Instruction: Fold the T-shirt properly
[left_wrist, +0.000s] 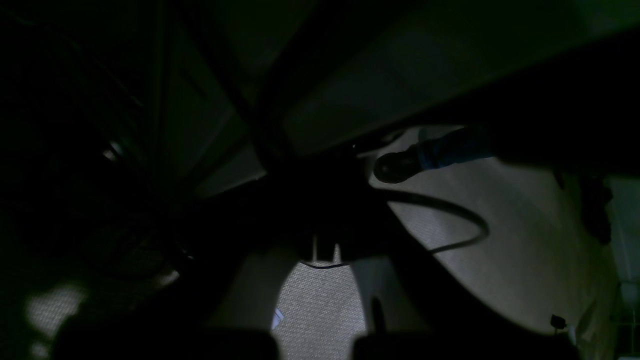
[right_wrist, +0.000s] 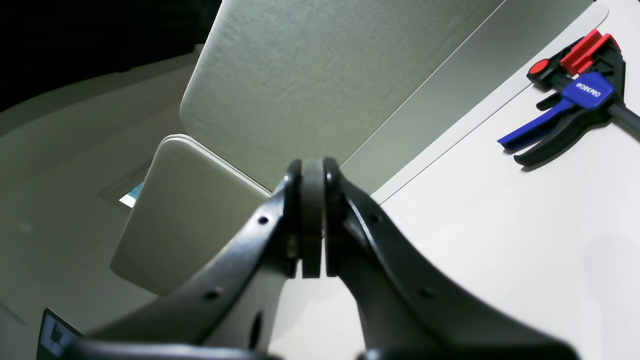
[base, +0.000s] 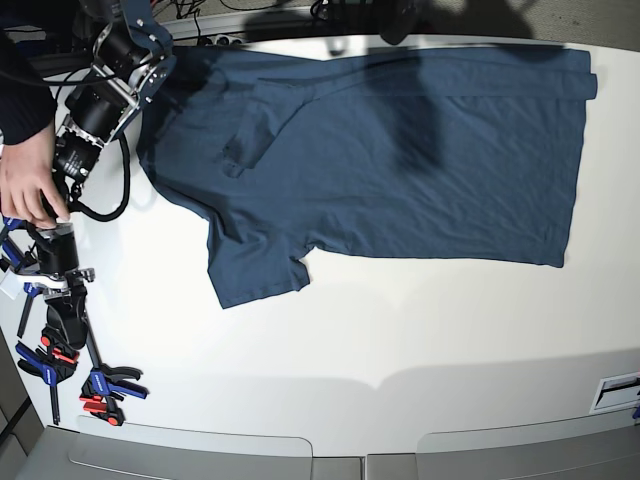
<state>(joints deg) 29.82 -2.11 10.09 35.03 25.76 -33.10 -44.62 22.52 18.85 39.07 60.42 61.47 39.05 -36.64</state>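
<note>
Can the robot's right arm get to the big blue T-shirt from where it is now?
Probably yes. The right gripper is shut and is raised beside the clamps. Only bare table lies between it and the T-shirt, though a person's hand is holding that arm.

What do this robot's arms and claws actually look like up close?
The right claw has two curved, glossy black fingers dotted with small holes, ending in flat grey pads. From above, the right arm is a chain of black and grey cylindrical segments with a black cable looping beside it. The left wrist view is too dark to show detail.
</note>
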